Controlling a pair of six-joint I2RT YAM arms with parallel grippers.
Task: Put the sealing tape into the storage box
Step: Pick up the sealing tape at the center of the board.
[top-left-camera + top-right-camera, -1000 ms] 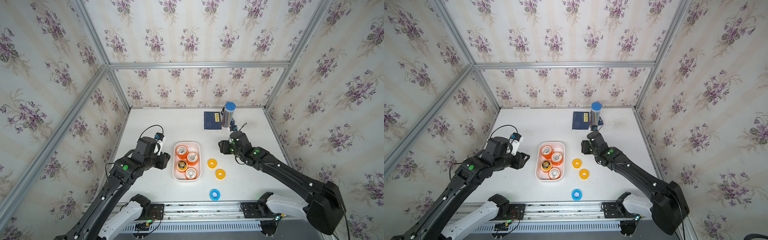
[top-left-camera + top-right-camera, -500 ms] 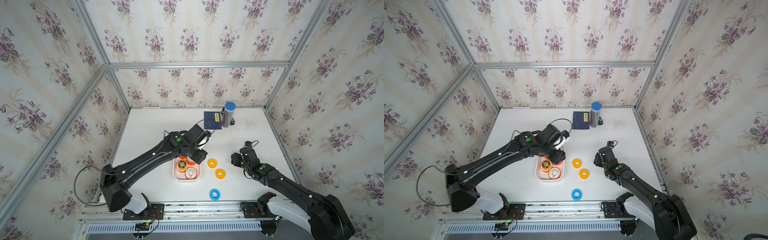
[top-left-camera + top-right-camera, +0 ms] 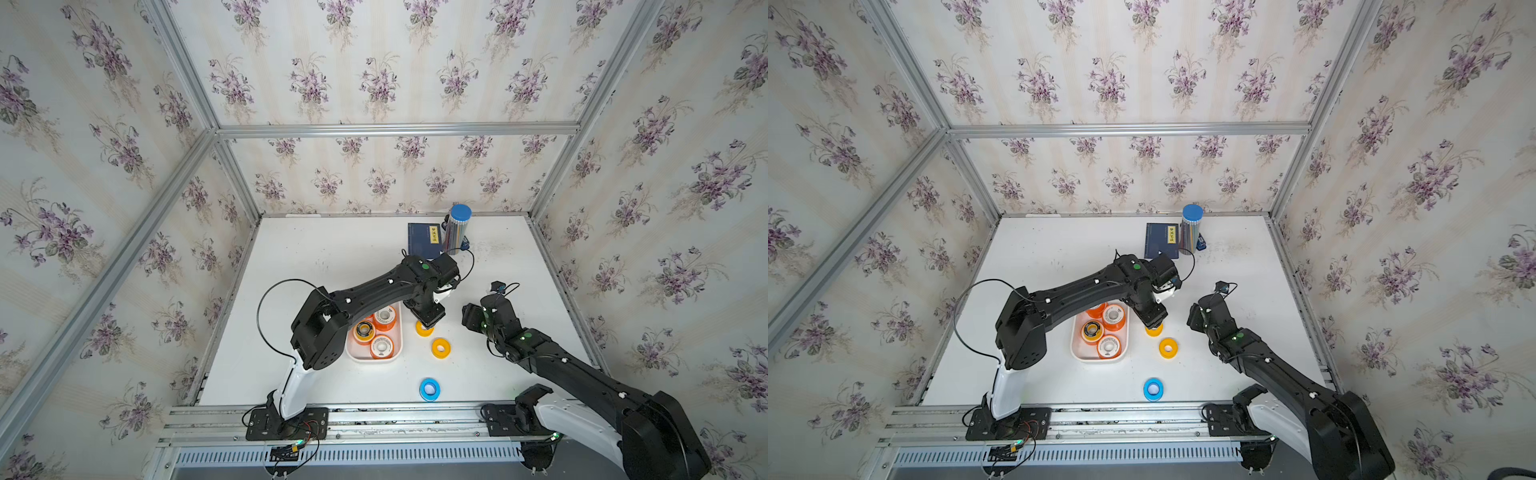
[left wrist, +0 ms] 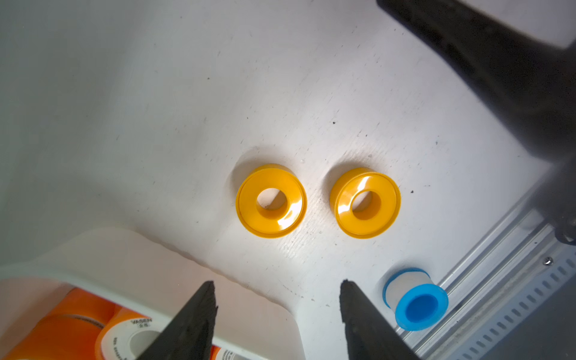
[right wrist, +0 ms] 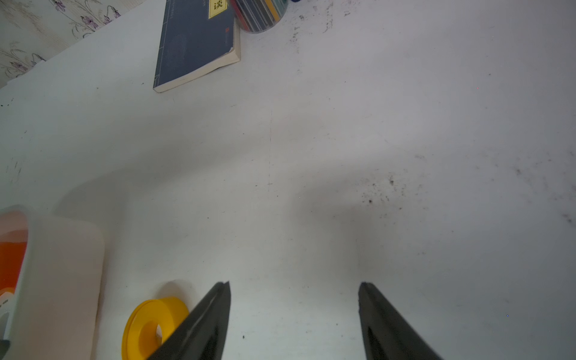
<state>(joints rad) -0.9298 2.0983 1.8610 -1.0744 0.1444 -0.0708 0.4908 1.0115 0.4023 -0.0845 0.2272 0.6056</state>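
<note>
On the left side of the worktop (image 3: 332, 257), the left arm reaches from its base across the storage box (image 3: 372, 360) with its wrist bent down. The left fingers (image 3: 431, 321) are spread and empty above a yellow spool (image 3: 424, 330), half covering it. The arm hides part of the box, where three orange spools (image 3: 382, 347) of sealing tape show. A second yellow spool (image 3: 440, 347) and a blue spool (image 3: 429, 389) lie outside it. Further right, the right arm stretches low, right fingers (image 3: 469, 319) apart, holding nothing
</note>
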